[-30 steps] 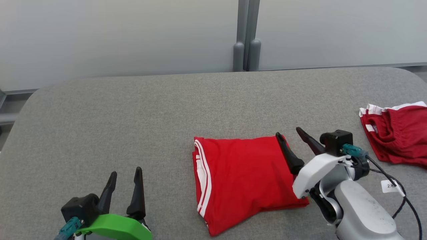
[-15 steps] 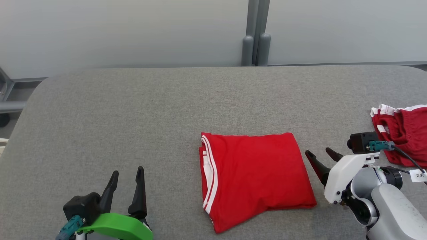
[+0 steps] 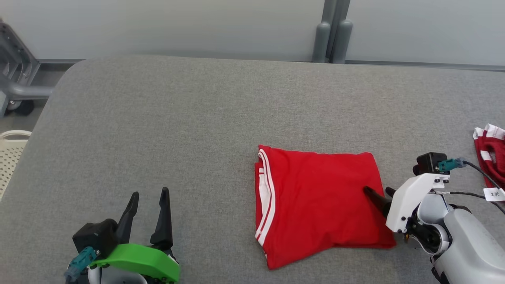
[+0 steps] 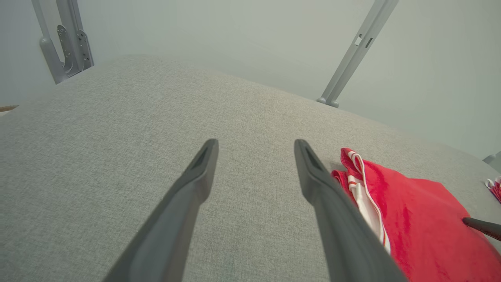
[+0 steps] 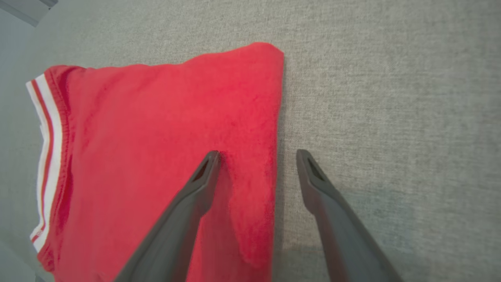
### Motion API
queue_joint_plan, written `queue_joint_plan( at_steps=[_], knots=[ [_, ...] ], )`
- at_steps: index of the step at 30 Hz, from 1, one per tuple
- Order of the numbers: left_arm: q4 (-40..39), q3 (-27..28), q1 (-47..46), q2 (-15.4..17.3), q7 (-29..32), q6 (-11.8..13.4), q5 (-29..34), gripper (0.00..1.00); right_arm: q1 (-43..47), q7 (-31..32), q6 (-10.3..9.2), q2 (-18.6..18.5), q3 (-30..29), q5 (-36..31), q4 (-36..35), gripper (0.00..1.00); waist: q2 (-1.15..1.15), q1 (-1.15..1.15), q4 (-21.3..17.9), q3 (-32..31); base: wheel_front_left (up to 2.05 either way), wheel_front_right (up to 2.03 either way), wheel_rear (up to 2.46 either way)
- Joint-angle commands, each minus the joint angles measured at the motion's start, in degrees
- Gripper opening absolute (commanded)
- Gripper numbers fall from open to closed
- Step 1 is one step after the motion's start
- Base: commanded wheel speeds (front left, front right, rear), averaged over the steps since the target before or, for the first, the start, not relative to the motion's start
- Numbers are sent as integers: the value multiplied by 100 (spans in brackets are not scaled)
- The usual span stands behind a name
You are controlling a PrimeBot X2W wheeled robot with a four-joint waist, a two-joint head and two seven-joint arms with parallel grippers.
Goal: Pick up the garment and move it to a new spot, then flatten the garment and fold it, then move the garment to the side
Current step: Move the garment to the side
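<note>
The garment (image 3: 315, 201) is red with white stripes along its left hem and lies folded into a rough rectangle on the grey table (image 3: 177, 118). My right gripper (image 3: 376, 190) is open and low at the garment's right edge. In the right wrist view the right gripper (image 5: 256, 154) straddles that edge, one finger touching the red garment (image 5: 156, 137), the other over bare table. My left gripper (image 3: 150, 192) stands open and holds nothing at the near left, well away from the garment. The left wrist view shows the left gripper (image 4: 254, 143) over bare cloth, the garment (image 4: 411, 219) to its right.
A second red and white garment (image 3: 491, 154) lies crumpled at the table's right edge. A white basket (image 3: 10, 157) sits off the table's left side, below a grey metal frame (image 3: 15, 79). Two grey posts (image 3: 331, 35) stand against the wall behind.
The head camera has turned, sliding the whole scene rightward. My right gripper left the garment's far right corner, drew back off it, then returned open onto the right edge. The left arm stayed put.
</note>
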Motion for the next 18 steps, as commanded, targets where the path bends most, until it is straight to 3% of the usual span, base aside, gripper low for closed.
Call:
queue_joint_plan(
  at_steps=[1,6,7,9,10,12,18],
  knots=[
    [21,7,-83,8,-38,-23,25,100,-54,35,1,-25,21,45,51,100,29,0,85,75,0,0,0],
    [38,9,-87,1,-55,-15,18,100,-175,266,1,-11,199,254,304,100,29,0,136,110,0,0,0],
    [41,16,-88,1,-57,-16,13,100,-190,286,1,-21,241,280,321,93,29,0,137,116,0,0,0],
    [46,27,-88,-3,-77,-8,1,100,-224,315,1,-30,335,343,325,44,29,0,126,127,0,0,0],
    [40,30,-90,-7,-83,4,0,100,-255,304,2,-46,387,367,291,33,29,0,113,135,0,0,0],
    [42,34,-101,-9,-93,14,-1,100,-307,260,2,-98,467,415,218,0,29,0,72,140,0,0,0],
    [12,24,-130,18,-104,-1,22,100,-468,111,1,-328,674,464,-85,0,29,0,-208,154,0,0,0]
  ],
)
